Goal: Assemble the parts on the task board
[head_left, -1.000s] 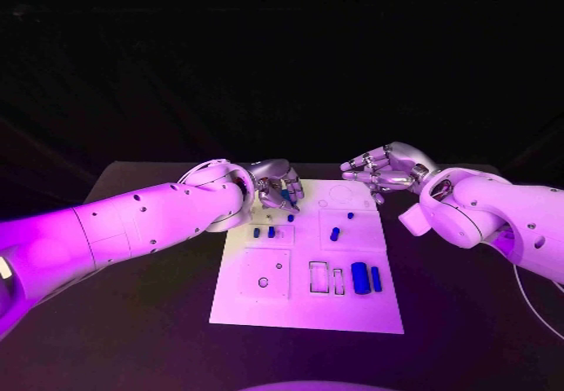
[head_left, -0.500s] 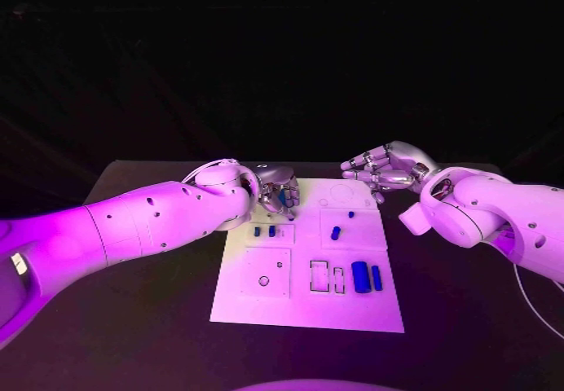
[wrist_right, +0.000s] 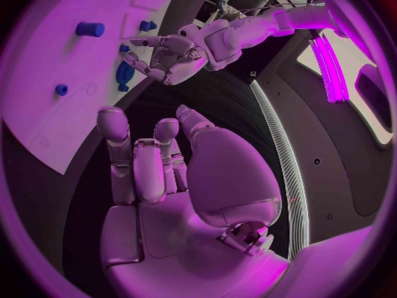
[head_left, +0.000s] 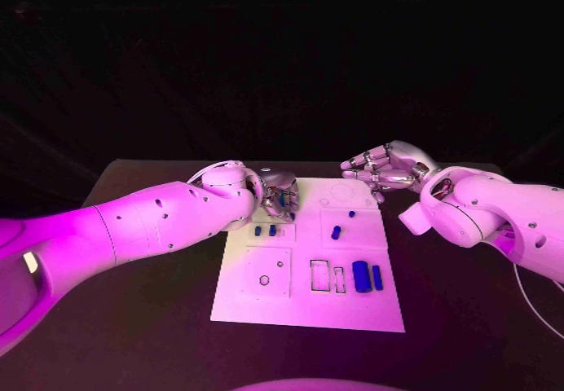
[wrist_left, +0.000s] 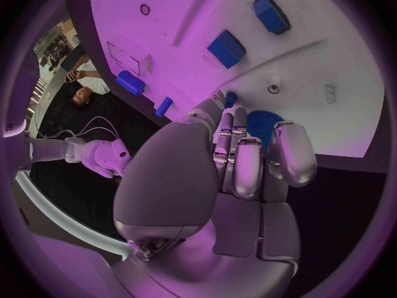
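Since a second ago the left arm has rolled in over the board's far left corner, so its white shell now hides more of that corner and the left hand [head_left: 279, 198] sits tucked closer behind it; the right hand hasn't budged. Going left to right: the left hand is over the far left part of the task board [head_left: 308, 305], fingers curled in around a ribbed blue round part [wrist_left: 263, 122] — the left wrist view shows it right under the fingertips, looks like they're closed on it, touching the board there. Just beside that hand, toward the robot, two small blue pegs [head_left: 265, 230] stand side by side on the board. Middle of the board there's another blue piece [head_left: 335, 233] with a tiny blue peg [head_left: 350, 215] just past it. Nearer the robot, two long blue blocks [head_left: 367, 277] lie next to each other, right of two empty slot outlines. Over on the right, the right hand [head_left: 382, 169] hangs above the desk [head_left: 470, 326] off the board's far right corner, fingers loosely apart and holding nothing.
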{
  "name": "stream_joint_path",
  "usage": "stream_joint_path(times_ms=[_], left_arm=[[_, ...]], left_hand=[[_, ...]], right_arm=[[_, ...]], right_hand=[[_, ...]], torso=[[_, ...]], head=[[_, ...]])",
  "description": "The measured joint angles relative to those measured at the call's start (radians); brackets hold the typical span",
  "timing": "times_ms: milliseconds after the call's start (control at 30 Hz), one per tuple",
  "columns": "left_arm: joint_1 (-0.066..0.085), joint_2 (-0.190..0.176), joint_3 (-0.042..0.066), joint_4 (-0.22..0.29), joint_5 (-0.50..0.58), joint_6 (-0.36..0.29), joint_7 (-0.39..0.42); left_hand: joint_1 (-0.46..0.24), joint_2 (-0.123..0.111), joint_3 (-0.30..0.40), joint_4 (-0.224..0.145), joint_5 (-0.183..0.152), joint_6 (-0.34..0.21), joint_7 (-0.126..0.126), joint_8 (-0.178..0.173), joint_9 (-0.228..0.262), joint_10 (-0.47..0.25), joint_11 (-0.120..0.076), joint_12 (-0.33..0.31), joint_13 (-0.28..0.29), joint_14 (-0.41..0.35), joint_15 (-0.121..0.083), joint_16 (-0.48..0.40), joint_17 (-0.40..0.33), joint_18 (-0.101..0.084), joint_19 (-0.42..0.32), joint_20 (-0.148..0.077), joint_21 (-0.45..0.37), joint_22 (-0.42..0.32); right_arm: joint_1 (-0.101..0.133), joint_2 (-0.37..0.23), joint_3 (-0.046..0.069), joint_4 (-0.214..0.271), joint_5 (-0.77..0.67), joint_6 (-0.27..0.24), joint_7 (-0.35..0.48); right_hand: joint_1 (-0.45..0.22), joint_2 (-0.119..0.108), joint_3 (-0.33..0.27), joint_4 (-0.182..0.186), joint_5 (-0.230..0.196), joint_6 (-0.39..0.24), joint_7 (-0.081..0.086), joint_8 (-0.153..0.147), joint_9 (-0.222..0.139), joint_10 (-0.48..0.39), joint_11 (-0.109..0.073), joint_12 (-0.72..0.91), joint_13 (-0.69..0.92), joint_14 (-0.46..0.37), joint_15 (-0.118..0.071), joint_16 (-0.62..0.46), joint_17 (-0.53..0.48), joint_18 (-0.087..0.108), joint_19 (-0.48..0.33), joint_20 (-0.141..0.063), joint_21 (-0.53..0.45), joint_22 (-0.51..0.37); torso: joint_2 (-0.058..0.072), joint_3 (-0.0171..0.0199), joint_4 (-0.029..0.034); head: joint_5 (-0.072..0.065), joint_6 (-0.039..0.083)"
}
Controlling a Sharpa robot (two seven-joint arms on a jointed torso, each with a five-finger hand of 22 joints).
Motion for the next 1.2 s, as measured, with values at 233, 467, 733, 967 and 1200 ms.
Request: stream_joint_path(times_ms=[233,467,733,967,1200], left_arm=[[-0.007,0.012,0.000,-0.013,-0.009,-0.001,0.000],[-0.011,0.022,0.000,-0.024,-0.014,0.000,-0.001],[-0.013,0.030,0.000,-0.035,-0.018,0.002,-0.006],[-0.013,0.037,0.001,-0.046,-0.020,0.005,-0.012],[-0.013,0.041,0.001,-0.051,-0.022,0.006,-0.016]], left_hand=[[0.006,0.006,0.026,-0.010,0.000,0.011,0.003,-0.009,-0.008,0.016,-0.002,-0.008,-0.006,0.000,0.000,0.004,0.000,0.000,0.000,0.000,0.017,0.000],[0.006,0.006,0.045,-0.017,0.000,0.018,0.003,-0.014,-0.013,0.023,-0.002,-0.017,-0.010,0.004,-0.004,0.008,0.000,0.000,0.000,0.000,0.026,0.000],[0.005,0.014,0.066,-0.022,0.000,0.025,0.004,-0.020,-0.017,0.030,-0.002,-0.023,-0.014,0.003,-0.004,0.008,0.000,0.000,0.000,0.000,0.032,0.000],[0.005,0.014,0.084,-0.032,0.000,0.032,0.003,-0.022,-0.021,0.038,-0.002,-0.026,-0.016,0.004,-0.004,0.008,-0.004,0.000,0.000,0.000,0.032,0.000],[0.010,0.018,0.120,-0.054,0.000,0.050,0.003,-0.026,-0.026,0.063,-0.006,-0.031,-0.018,0.003,-0.004,0.014,-0.004,0.000,0.004,-0.004,0.044,0.000]], right_arm=[[0.000,0.000,0.000,0.001,0.000,0.000,0.000],[0.000,0.000,0.000,0.001,0.000,0.000,0.000],[0.000,0.001,0.000,0.001,0.000,0.000,0.000],[0.000,0.001,0.000,0.002,0.000,0.000,0.000],[0.000,0.002,0.000,0.002,0.000,0.001,0.001]], right_hand=[[0.000,0.000,0.000,0.000,0.000,0.000,0.000,0.000,0.000,0.000,0.000,0.000,0.000,0.000,0.000,0.000,0.000,0.000,0.000,0.000,0.000,0.000],[0.000,0.000,0.000,0.000,0.000,0.000,0.000,0.000,0.000,0.000,0.000,0.000,0.000,0.000,0.000,0.000,0.000,0.000,0.000,0.000,0.000,0.000],[0.000,0.000,0.000,0.000,0.000,0.000,0.000,0.000,0.000,0.001,0.001,0.000,0.000,0.000,0.000,0.000,0.000,0.000,0.000,0.000,0.000,0.000],[0.000,0.000,0.000,0.000,0.000,0.000,0.000,0.000,0.000,0.002,0.001,0.000,0.000,0.000,0.000,0.000,0.000,0.000,0.000,0.000,0.000,0.000],[0.000,0.000,0.000,0.000,0.000,0.000,0.000,0.000,0.000,0.002,0.002,0.000,0.000,0.000,0.000,0.000,0.000,0.000,0.000,0.000,0.000,0.000]], torso=[[0.000,-0.0001,-0.0003],[0.000,0.0000,-0.0002],[-0.001,0.0000,0.0003],[-0.001,0.0001,0.0003],[-0.001,0.0003,0.0002]], head=[[-0.002,-0.003],[-0.003,-0.005],[-0.003,-0.006],[-0.003,-0.006],[-0.003,-0.009]])
